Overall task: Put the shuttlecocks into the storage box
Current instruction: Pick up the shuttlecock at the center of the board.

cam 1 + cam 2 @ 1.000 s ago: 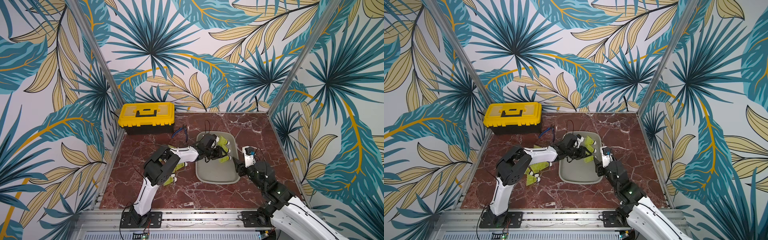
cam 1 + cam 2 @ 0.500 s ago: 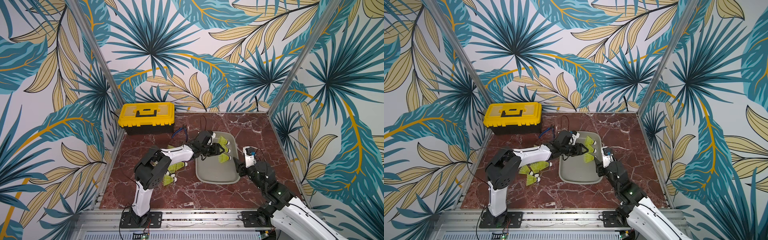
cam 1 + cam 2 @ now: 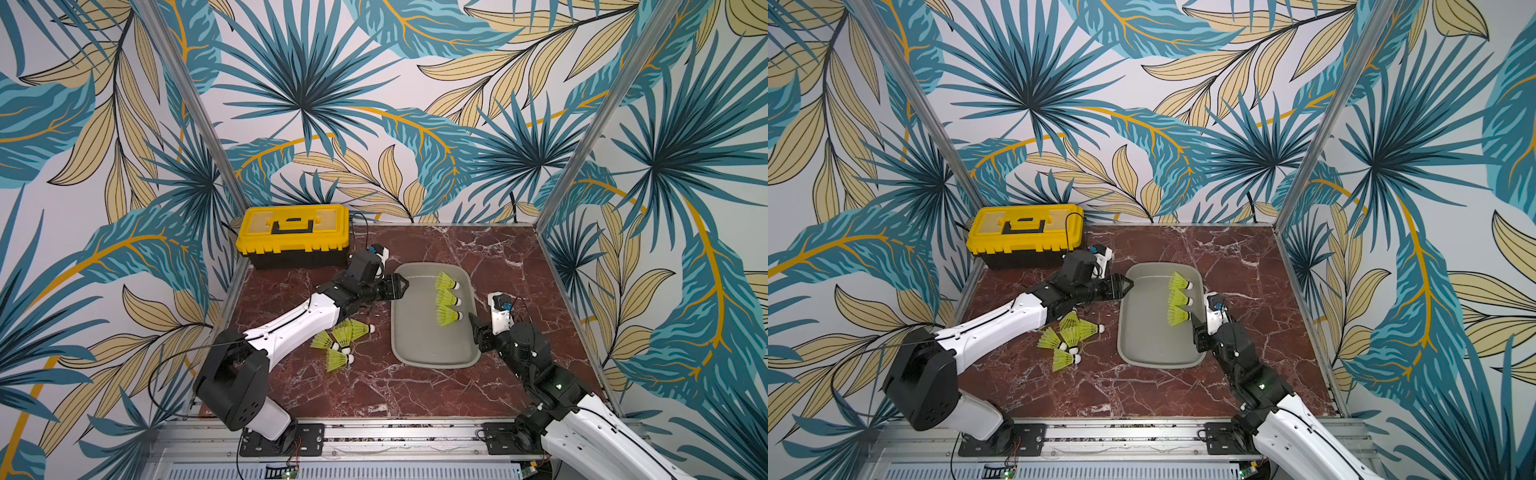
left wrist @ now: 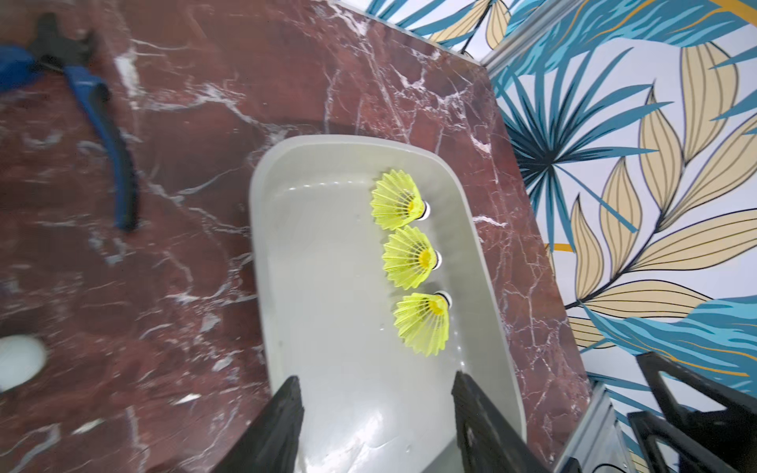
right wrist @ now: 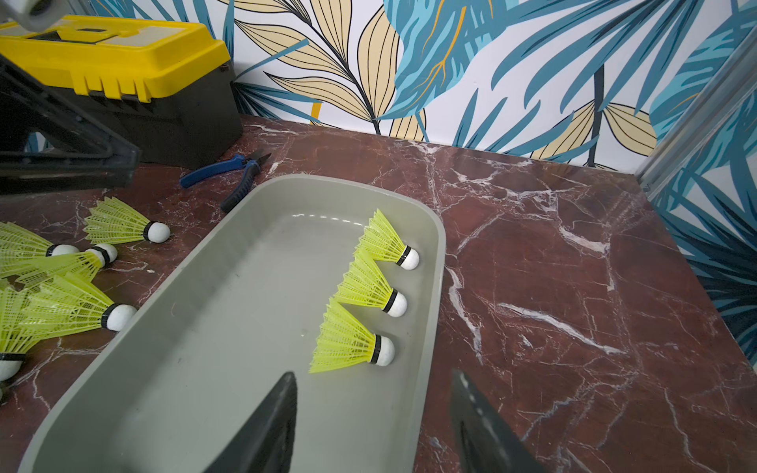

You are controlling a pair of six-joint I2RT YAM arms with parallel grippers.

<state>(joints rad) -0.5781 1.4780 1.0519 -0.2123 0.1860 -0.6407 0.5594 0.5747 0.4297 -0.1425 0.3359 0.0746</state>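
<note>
Over the storage box [image 3: 393, 332] rim, left tool [image 3: 401, 286] outstretched, agape.

- Both top views: high at 6 o'clock, facing down toward 12; whole table [image 3: 415, 395].
- Left wrist: close over tray [image 4: 327, 307], from its 10 o'clock.
- Right wrist: low, from 4 o'clock.
- All four share tray.
</note>
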